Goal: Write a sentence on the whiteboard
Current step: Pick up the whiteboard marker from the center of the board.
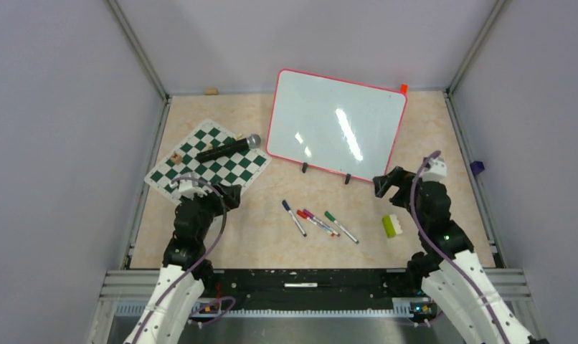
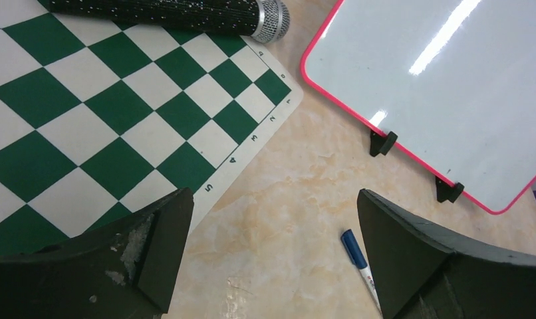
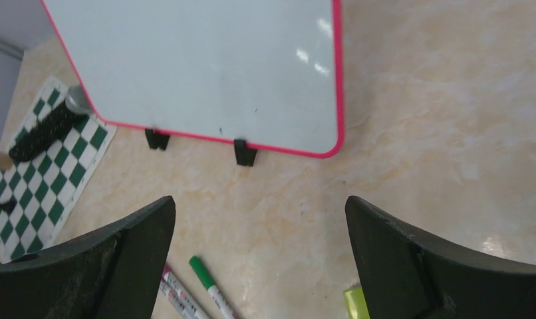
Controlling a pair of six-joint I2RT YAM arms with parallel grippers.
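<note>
- Left pincer (image 2: 272, 199) is hanging over the table (image 2: 305, 166), jaws spread as wide as they go, gripping nothing and touching nothing.
- The green-and-white chess mat (image 2: 86, 119) is lying ahead and to the left of it, running under its left finger; along the mat's near edge the digits 5, 4, 3 and 2 are reading clearly.
- A black microphone (image 2: 159, 10) with a silver mesh head is lying on the mat, far ahead of that pincer.
- A blue-capped marker (image 2: 355, 251) is sitting just beside its right finger.
- The whiteboard (image 2: 451, 100), pink-framed, is resting on two black feet ahead and to the right of the left pincer, and straight ahead of the right one, well apart from both.
- A green-capped marker (image 3: 202, 274) is lying beneath the right pincer, near its left finger.
- Right pincer (image 3: 259, 203) is also gaping fully, holding nothing.
- A yellow-green block (image 3: 355, 302) is peeking out beside its right finger.
</note>
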